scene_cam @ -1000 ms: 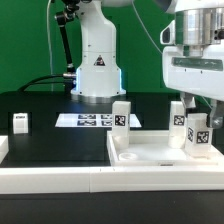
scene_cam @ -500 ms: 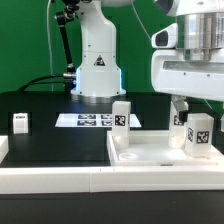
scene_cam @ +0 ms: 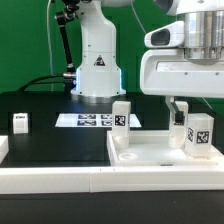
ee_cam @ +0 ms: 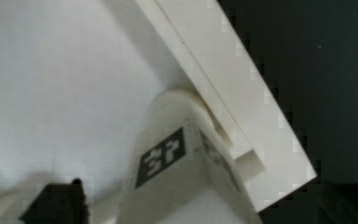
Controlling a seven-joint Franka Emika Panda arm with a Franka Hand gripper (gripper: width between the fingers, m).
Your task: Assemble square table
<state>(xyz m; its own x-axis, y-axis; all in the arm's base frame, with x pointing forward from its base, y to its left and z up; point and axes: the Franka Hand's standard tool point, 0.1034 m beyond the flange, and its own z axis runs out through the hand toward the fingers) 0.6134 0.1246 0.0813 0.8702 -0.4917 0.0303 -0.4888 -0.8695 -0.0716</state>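
Your gripper (scene_cam: 196,104) hangs with fingers spread wide, holding nothing, just above the leg (scene_cam: 200,132) standing upright on the slab (scene_cam: 150,152), toward the exterior view's right. Its long axis is vertical, so a regrip looks like just a turn and a close.

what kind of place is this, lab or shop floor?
Most likely a robotics lab bench: green backdrop, a marker board on the black tabletop, plus tagged white legs and a square table slab.

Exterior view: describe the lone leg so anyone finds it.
Find the black work surface before the white robot base. At its edge on the exterior view's left sits a small white tagged block leg. The other legs cluster at the white square slab; it stands alone.
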